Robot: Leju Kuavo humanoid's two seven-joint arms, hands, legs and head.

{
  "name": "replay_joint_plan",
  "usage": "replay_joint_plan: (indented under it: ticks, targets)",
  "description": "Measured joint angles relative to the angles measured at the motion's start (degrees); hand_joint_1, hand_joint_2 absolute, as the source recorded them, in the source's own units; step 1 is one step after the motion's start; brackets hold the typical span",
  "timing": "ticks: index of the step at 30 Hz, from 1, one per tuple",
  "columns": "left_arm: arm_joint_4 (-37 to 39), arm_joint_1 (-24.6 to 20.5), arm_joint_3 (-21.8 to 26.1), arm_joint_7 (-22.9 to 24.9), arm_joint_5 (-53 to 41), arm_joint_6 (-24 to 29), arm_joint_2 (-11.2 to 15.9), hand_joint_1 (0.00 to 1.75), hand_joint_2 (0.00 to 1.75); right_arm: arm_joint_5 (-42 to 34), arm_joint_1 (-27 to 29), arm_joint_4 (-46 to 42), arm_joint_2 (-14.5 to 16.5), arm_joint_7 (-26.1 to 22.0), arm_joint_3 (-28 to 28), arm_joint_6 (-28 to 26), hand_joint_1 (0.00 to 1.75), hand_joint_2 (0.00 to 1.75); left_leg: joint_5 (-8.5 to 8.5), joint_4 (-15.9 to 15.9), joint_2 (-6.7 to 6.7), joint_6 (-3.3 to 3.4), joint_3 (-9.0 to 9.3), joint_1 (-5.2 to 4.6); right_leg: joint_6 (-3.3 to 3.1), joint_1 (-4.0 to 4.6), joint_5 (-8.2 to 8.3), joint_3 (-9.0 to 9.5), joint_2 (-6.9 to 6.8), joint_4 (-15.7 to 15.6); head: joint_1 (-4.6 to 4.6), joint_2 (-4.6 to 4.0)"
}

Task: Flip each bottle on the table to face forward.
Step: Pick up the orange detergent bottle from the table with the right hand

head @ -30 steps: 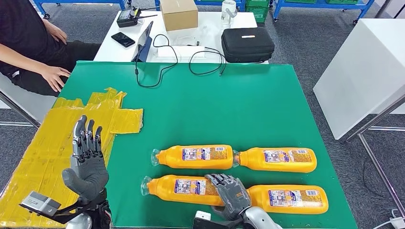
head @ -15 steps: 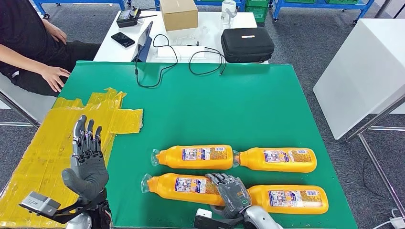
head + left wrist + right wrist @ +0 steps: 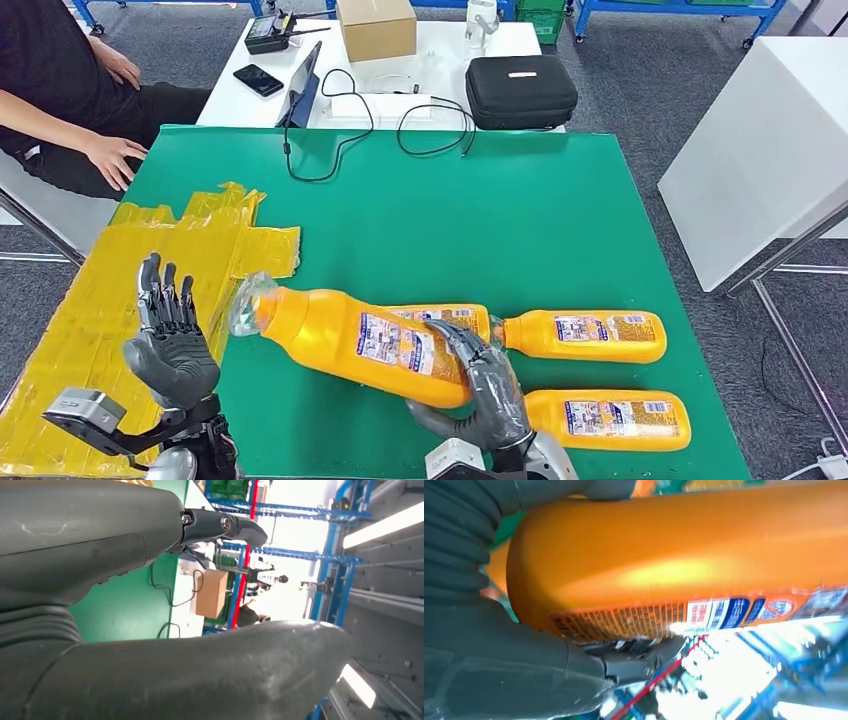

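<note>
Fingers of the right hand [image 3: 480, 395] wrap an orange bottle [image 3: 355, 340], raised off the green table [image 3: 480, 220], cap tilted up toward the left hand [image 3: 170, 345], which is spread, holding nothing.

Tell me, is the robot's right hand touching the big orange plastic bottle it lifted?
Touching. In the head view the right hand wraps its fingers around the orange plastic bottle, holding it off the green table.

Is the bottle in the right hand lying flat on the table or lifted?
Lifted. The right hand grips the bottle near its base, tilted with its cap end raised above the green table.
</note>
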Motion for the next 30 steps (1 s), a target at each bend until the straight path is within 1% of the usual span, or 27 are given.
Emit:
replay_joint_plan:
  ticks: [4,11,30]
  targets:
    - [0.95,-0.08,0.25,-0.01,1.23,1.2,-0.02,0.0,0.0,-0.37,1.76,-3.44,1.27,-1.7,-2.11,0.03,1.75,1.75,-0.01,0.0,0.0,0.01,-0.05,-0.05,0.01,-0.05,0.01,-0.04,0.0,0.0,0.0,0.0]
    - [1.79,-0.28,0.45,-0.02,1.74,1.08,-0.02,0.0,0.0,-0.94,3.13,-5.42,2.73,-3.16,-4.11,0.12,1.75,1.75,0.0,0.01,0.0,0.02,-0.05,-0.06,0.03,-0.06,0.02,-0.04,0.0,0.0,-0.01,0.0]
    - [2.04,-0.55,0.5,-0.02,1.74,1.08,-0.02,0.0,0.0,-0.96,3.54,-5.94,3.13,-3.24,-4.98,0.5,1.75,1.75,0.0,0.0,0.0,0.02,-0.07,-0.05,0.02,-0.06,0.02,-0.06,0.0,0.0,-0.01,0.0]
